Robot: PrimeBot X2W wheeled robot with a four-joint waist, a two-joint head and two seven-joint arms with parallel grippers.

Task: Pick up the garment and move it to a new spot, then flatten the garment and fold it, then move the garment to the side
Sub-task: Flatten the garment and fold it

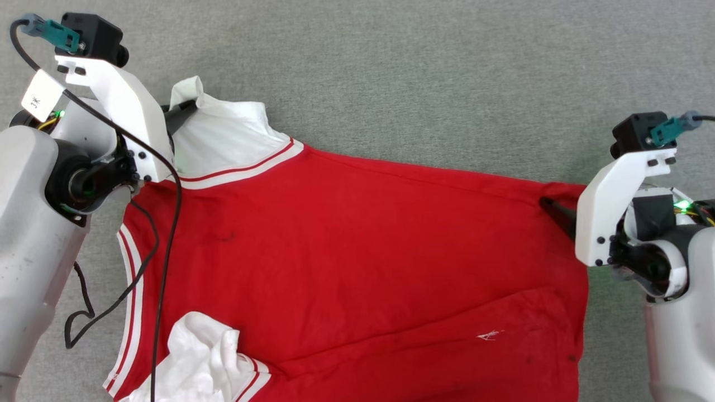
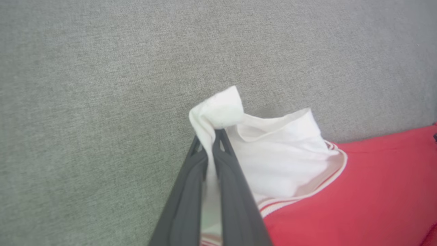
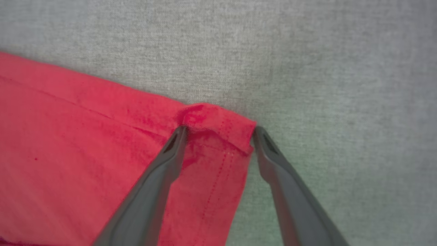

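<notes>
- left gripper (image 2: 213,135) was pinched tight on a white lining fold of the garment (image 1: 346,251)
- right gripper (image 3: 220,131) stood wide, tips straddling the red hem corner; nothing held
- rest of the garment lay spread between both on the grey surface (image 1: 447,67)
- risk: a left-only pull would skew it; hem corner would slide from the open tips

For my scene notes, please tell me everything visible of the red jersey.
The garment is a red sleeveless jersey of thin cloth, with white-and-red striped trim and white lining. It lies spread, creased, on the grey fabric surface, lining turned out at two places. The left gripper's fingers are shut on a white corner; the right gripper's fingers stand open around a red hem corner.
</notes>
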